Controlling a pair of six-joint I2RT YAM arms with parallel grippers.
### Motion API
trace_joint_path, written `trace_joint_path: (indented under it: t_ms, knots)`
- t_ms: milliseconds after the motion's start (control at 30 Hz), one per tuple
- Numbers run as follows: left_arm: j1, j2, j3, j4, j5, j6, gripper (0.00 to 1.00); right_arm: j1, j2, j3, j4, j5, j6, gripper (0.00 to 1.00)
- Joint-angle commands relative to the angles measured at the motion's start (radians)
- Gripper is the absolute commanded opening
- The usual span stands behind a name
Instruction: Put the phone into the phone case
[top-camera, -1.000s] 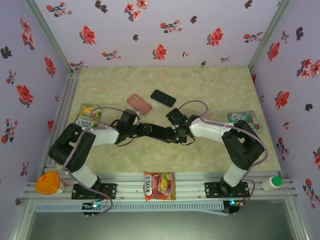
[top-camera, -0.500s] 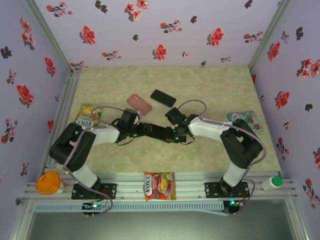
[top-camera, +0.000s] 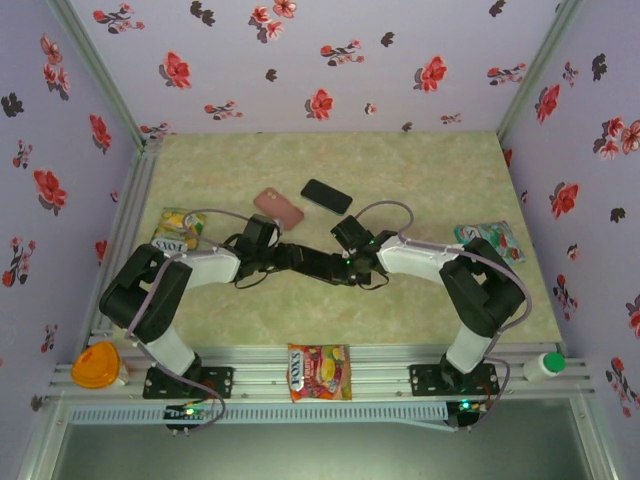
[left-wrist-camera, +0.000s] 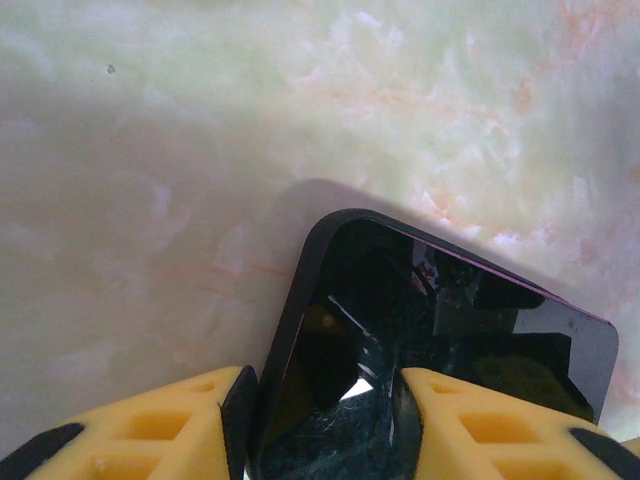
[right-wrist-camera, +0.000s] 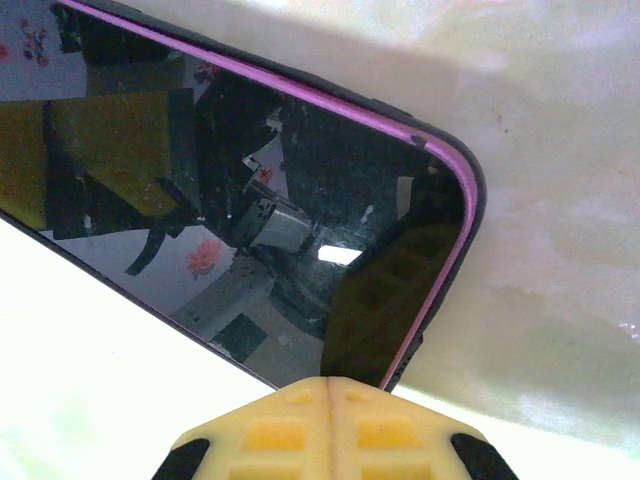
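A dark phone (left-wrist-camera: 430, 330) is lying beneath the partly open left gripper (left-wrist-camera: 330, 420) at the table's (top-camera: 420, 170) centre. The right gripper (right-wrist-camera: 328, 425) is being kept pressed together over its edge. A pink case (top-camera: 278, 208) is lying further back.

Both arms stretched low over the table, forearms angled inward, wrists nearly meeting at centre. Left gripper (top-camera: 302, 258) (left-wrist-camera: 330, 425) partly spread, yellow fingers (left-wrist-camera: 170, 430) straddling a dark slab. Right gripper (top-camera: 335, 270) (right-wrist-camera: 328, 400) fully closed, fingertips pressed together.
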Motion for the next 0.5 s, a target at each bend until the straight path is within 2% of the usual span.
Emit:
trace_joint_path:
  t_ms: [0,467]
  knots:
    - [-0.009,-0.004,0.034,0.000,0.035,0.008,0.45,0.025,0.277,-0.139,0.062,0.049,0.010,0.00]
    - [-0.009,0.018,0.047,0.000,0.031,0.027,0.45,0.027,0.312,-0.118,0.008,0.080,0.007,0.00]
